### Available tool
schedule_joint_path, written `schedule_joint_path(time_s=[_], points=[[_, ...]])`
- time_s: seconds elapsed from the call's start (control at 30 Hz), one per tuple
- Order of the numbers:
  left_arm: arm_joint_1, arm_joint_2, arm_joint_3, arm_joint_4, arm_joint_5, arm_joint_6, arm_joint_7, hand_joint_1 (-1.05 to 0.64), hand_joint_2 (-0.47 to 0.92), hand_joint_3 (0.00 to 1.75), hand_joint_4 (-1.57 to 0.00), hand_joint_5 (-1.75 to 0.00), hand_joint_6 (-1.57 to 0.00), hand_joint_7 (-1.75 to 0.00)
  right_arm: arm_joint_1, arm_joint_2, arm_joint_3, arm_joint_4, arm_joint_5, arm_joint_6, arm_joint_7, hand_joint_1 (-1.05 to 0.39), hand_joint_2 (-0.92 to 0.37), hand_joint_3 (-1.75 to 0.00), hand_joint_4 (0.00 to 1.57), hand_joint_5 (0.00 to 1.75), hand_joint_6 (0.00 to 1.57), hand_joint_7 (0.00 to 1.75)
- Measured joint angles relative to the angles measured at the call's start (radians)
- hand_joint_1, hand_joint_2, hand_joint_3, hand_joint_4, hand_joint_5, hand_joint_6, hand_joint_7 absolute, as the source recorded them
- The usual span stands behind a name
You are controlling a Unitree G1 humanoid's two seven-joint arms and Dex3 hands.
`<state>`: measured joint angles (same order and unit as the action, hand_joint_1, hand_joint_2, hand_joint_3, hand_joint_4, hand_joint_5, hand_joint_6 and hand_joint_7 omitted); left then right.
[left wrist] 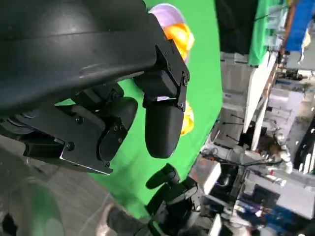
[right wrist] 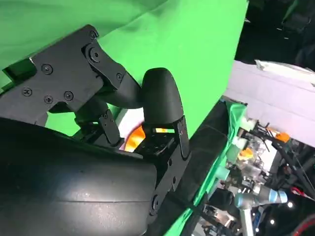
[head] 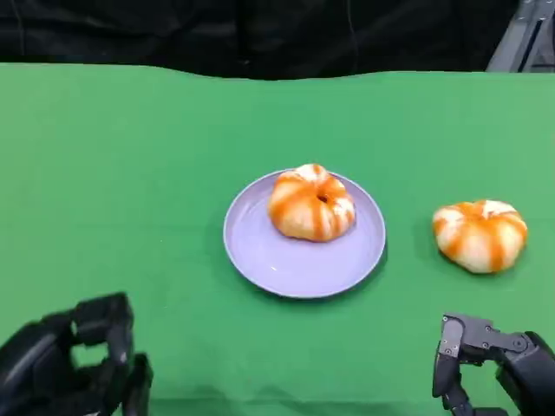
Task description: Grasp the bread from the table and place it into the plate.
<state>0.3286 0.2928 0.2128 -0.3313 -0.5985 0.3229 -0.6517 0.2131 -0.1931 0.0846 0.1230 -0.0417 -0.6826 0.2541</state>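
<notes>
A lavender plate (head: 286, 260) lies at the table's middle with one orange-and-white striped bread (head: 310, 204) resting on it. A second bread (head: 479, 234) of the same kind sits on the green cloth to the plate's right. My right hand (head: 490, 364) hovers near the front edge, just in front of that loose bread, fingers closed and holding nothing. My left hand (head: 78, 364) is in the air at the front left, far from both breads, also holding nothing. In the left wrist view, the plate (left wrist: 165, 11), the bread on it (left wrist: 179, 34) and the loose bread (left wrist: 187, 123) peek past my fingers (left wrist: 162, 128).
Green cloth (head: 130, 173) covers the whole table, and a dark backdrop (head: 260, 35) stands behind its far edge. A grey frame (head: 525, 35) rises at the back right corner. Lab equipment (left wrist: 275, 147) stands beyond the table's side.
</notes>
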Motion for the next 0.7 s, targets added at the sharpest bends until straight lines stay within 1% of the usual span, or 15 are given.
schedule_joint_path(time_s=[0.07, 0.1, 0.17, 0.23, 0.37, 0.7], points=[[0.009, -0.013, 0.001, 0.063, 0.003, -0.034, -0.026, 0.13, 0.71, 1.38, -0.97, -1.75, -0.75, -1.75, 0.000, -0.002, -0.001, 0.003, 0.002, 0.000, 0.001, -0.11, -0.52, -1.26, 0.81, 1.75, 0.71, 1.64], [0.009, -0.017, 0.001, 0.088, 0.007, -0.048, -0.035, 0.14, 0.71, 1.38, -0.94, -1.75, -0.72, -1.75, -0.001, -0.003, -0.001, 0.004, 0.003, 0.000, 0.002, -0.11, -0.52, -1.26, 0.81, 1.75, 0.71, 1.64], [0.003, -0.019, 0.000, 0.116, 0.018, -0.067, -0.038, 0.13, 0.76, 1.30, -0.89, -1.75, -0.67, -1.75, -0.002, -0.004, -0.001, 0.012, 0.013, -0.008, 0.007, -0.12, -0.53, -1.25, 0.81, 1.75, 0.71, 1.64], [-0.010, -0.021, -0.001, 0.132, 0.027, -0.080, -0.038, 0.12, 0.77, 1.25, -0.87, -1.75, -0.65, -1.75, -0.003, -0.009, -0.002, 0.016, 0.016, -0.009, 0.011, -0.13, -0.54, -1.25, 0.81, 1.75, 0.71, 1.64], [-0.032, -0.023, -0.001, 0.149, 0.028, -0.083, -0.033, 0.12, 0.77, 1.22, -0.86, -1.75, -0.63, -1.75, -0.004, -0.014, -0.005, 0.018, 0.017, -0.010, 0.014, -0.14, -0.55, -1.23, 0.81, 1.75, 0.70, 1.64], [-0.036, -0.036, 0.000, 0.165, 0.051, -0.120, -0.019, 0.11, 0.77, 1.19, -0.85, -1.75, -0.63, -1.75, -0.010, -0.017, -0.010, 0.027, 0.019, -0.024, 0.017, -0.17, -0.55, -1.21, 0.80, 1.75, 0.70, 1.65]])
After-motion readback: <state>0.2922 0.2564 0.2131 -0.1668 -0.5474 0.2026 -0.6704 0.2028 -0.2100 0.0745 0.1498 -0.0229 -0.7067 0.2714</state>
